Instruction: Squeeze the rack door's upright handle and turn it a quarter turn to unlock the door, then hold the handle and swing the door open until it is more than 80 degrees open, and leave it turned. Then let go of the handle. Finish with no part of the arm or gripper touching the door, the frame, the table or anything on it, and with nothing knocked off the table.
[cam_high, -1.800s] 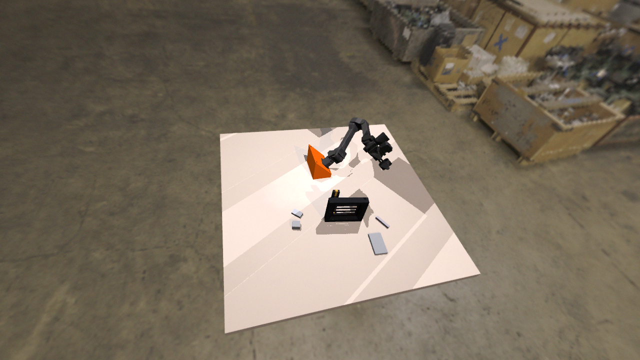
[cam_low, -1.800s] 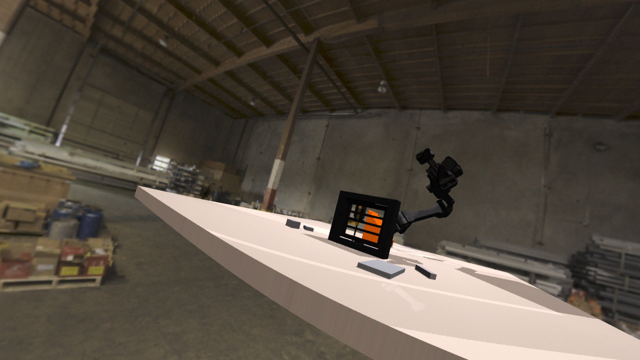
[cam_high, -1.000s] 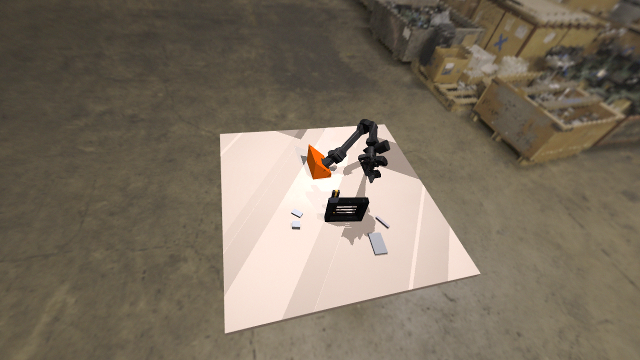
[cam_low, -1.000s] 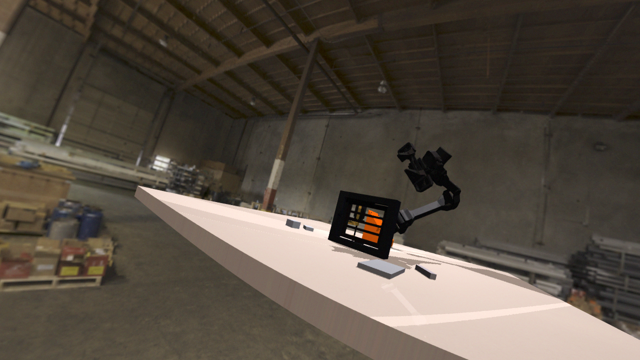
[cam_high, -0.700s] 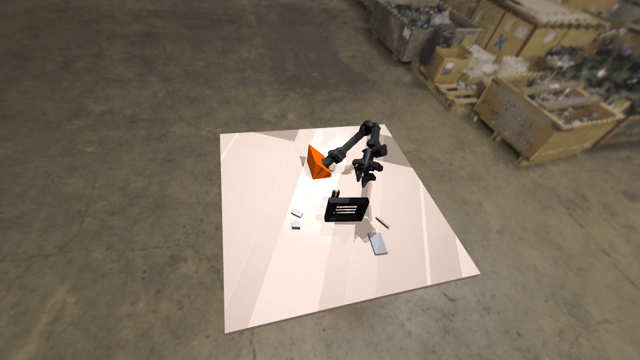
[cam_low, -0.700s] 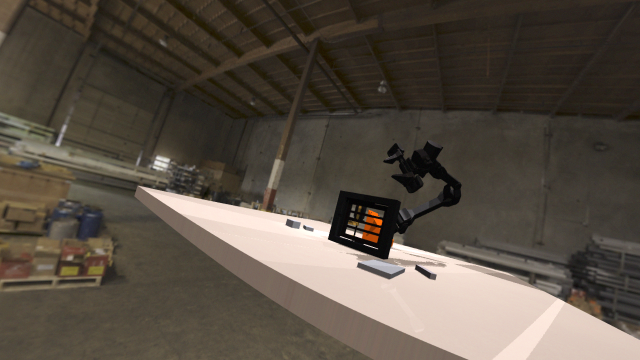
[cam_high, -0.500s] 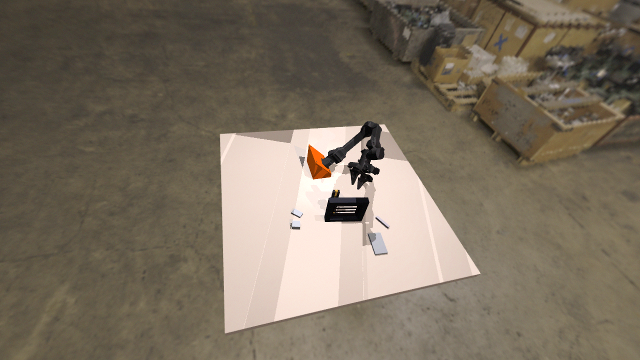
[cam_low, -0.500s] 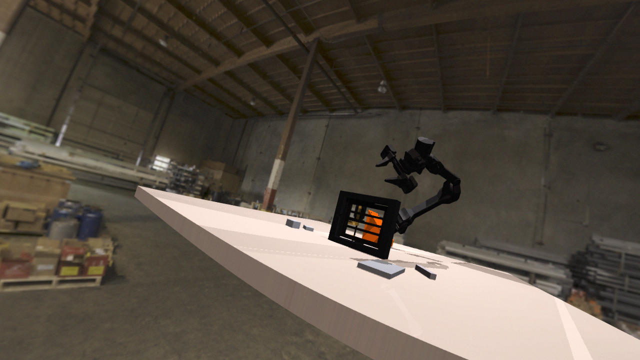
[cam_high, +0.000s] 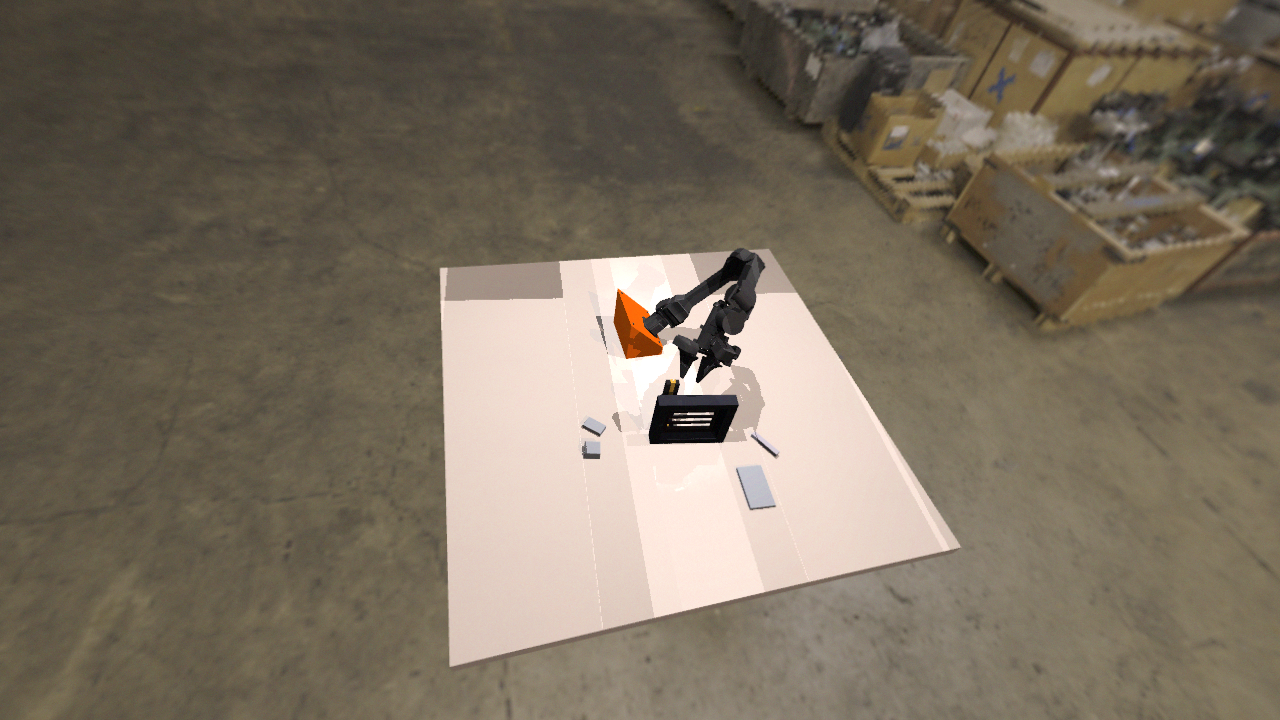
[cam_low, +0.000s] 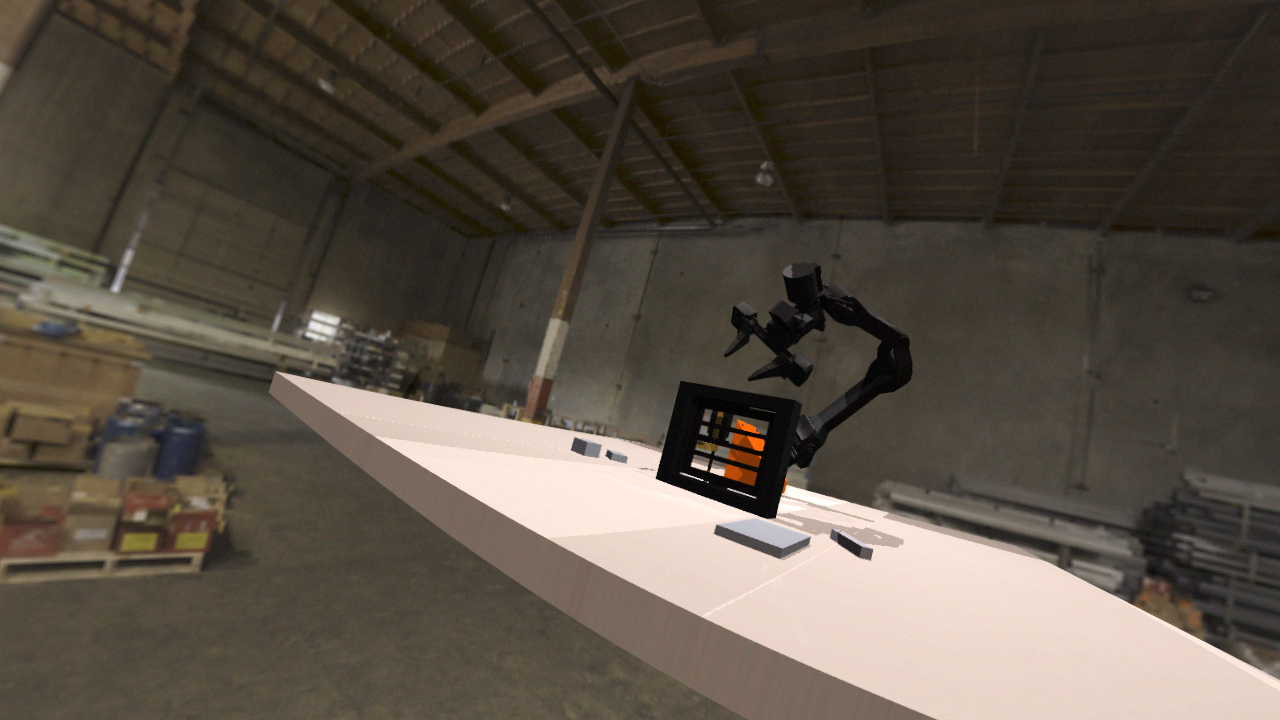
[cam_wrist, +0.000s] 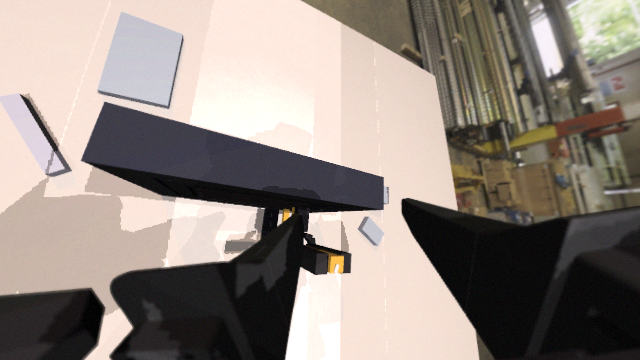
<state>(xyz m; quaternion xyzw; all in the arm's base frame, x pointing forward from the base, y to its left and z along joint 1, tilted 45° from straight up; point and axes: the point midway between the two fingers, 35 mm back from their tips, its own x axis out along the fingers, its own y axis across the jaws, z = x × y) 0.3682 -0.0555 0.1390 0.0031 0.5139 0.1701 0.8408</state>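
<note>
The black rack frame (cam_high: 698, 401) (cam_low: 784, 456) (cam_wrist: 230, 155) stands upright on the table, with its slatted door appearing closed inside it. The black handle with a yellow stripe (cam_high: 671, 386) (cam_wrist: 316, 261) stands out from the door on the arm's side; it looks upright. My gripper (cam_high: 691, 377) (cam_low: 739, 366) (cam_wrist: 351, 212) is open and empty, above the frame's top on the handle's side, touching neither. In the wrist view the handle shows below the frame, between the two fingers and close to the left finger, which hides part of its mount.
An orange wedge (cam_high: 631, 326) (cam_low: 742, 461) stands by the arm's base. A flat grey plate (cam_high: 756, 486) (cam_low: 762, 537) (cam_wrist: 142, 60) and a thin bar (cam_high: 765, 444) (cam_low: 850, 543) (cam_wrist: 35, 135) lie on one side of the frame. Two small grey blocks (cam_high: 593, 426) (cam_high: 591, 449) lie on the other.
</note>
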